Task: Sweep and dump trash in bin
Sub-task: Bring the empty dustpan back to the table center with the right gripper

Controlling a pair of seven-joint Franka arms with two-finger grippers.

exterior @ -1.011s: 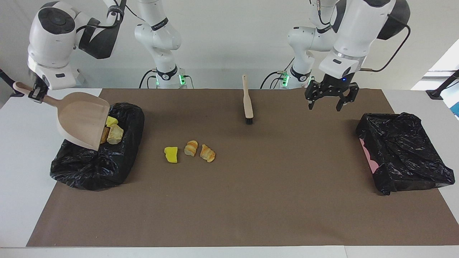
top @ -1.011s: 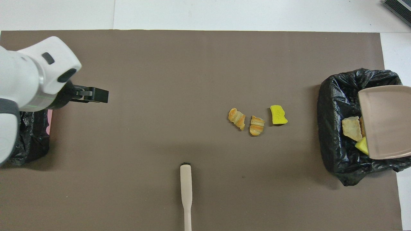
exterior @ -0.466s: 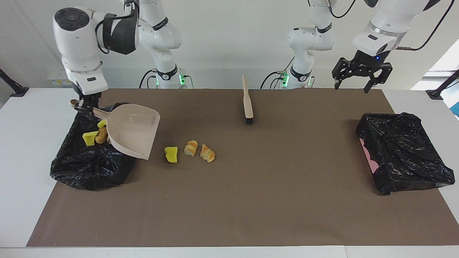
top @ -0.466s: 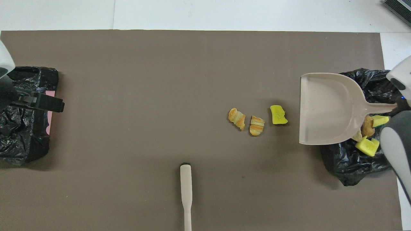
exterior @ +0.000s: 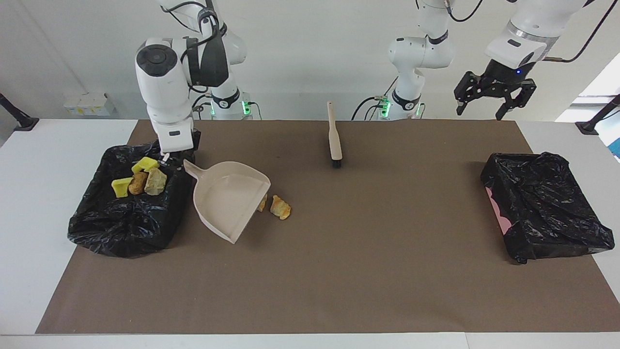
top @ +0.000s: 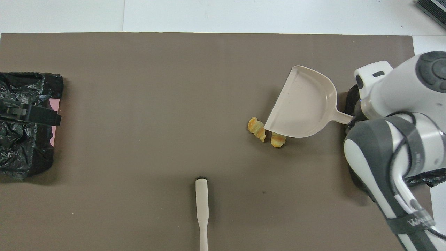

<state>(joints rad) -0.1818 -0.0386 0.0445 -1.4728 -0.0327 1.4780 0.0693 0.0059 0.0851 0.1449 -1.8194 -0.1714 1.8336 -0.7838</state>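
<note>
Over two golden-brown croissant pieces (exterior: 280, 207) hangs the beige plastic dustpan (exterior: 227, 198), its handle pinched in the right gripper's (exterior: 168, 157) fingers, on its way to be set down on the table; four scraps (exterior: 139, 178) fill the black-lined bin (exterior: 123, 228). Left gripper (exterior: 494, 94) waits, fingers wide.

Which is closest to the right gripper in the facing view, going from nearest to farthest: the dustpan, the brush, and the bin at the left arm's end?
From the right gripper, shut on the handle:
1. Dustpan, held by its handle, beside the bin with scraps.
2. Brush, mid-table, nearer to the robots.
3. Covered bin, at the left arm's end, with the open left gripper raised near it.
</note>
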